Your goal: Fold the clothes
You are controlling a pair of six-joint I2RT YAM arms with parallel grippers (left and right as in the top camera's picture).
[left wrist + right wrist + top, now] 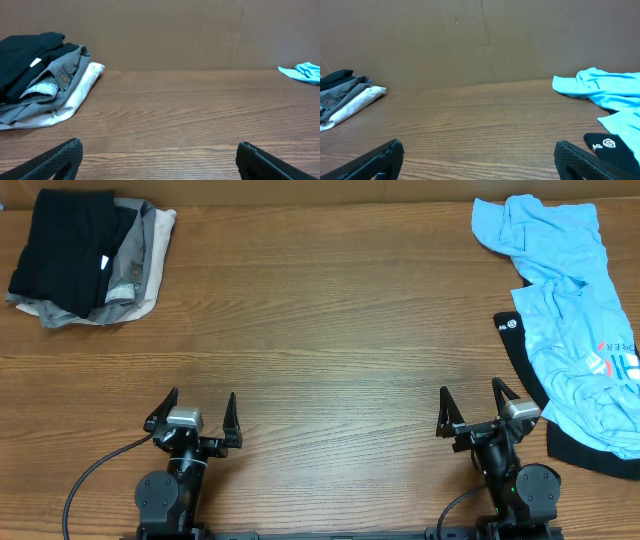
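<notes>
A crumpled light blue shirt (570, 310) lies unfolded at the table's right side, on top of a black garment (520, 350) with a white logo. They also show in the right wrist view: the blue shirt (610, 90), the black garment (615, 150). A stack of folded clothes (85, 255), black on grey on cream, sits at the far left, also in the left wrist view (40, 80). My left gripper (193, 418) is open and empty near the front edge. My right gripper (470, 412) is open and empty, just left of the black garment.
The wooden table (320, 330) is bare between the folded stack and the unfolded clothes. A brown cardboard wall (175, 30) stands behind the table's far edge.
</notes>
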